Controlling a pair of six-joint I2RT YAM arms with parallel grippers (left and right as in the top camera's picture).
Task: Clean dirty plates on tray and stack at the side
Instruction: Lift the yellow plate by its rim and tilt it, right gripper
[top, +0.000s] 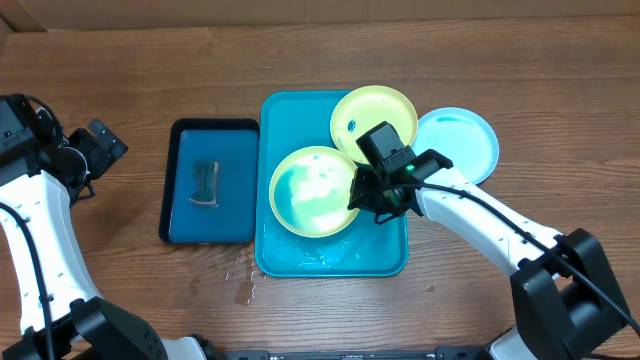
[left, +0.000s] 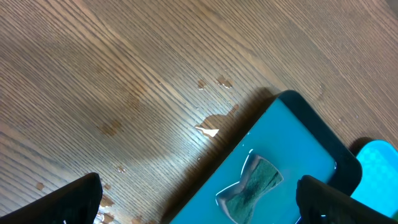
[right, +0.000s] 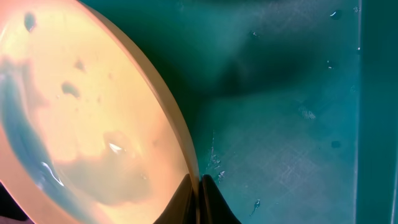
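- The right claw (top: 368, 203) is pressing its fingers fully together at the right rim of a pale yellow-green round plastic plate (top: 313, 190). The rim is pinched between them.
- That plate, wet with a bluish film, is held up just over the large turquoise rectangular plastic tray (top: 290, 255).
- A second pale yellow-green plate (top: 385, 105), carrying a small blue smear, is sitting over the tray's far right corner, beside a light blue round plate (top: 462, 142) on the wooden counter (top: 100, 60).
- The left claw (top: 95, 145) is hovering spread wide, left of a smaller dark-blue black-rimmed tray (top: 185, 225) holding a bow-shaped grey-green sponge (top: 205, 183).
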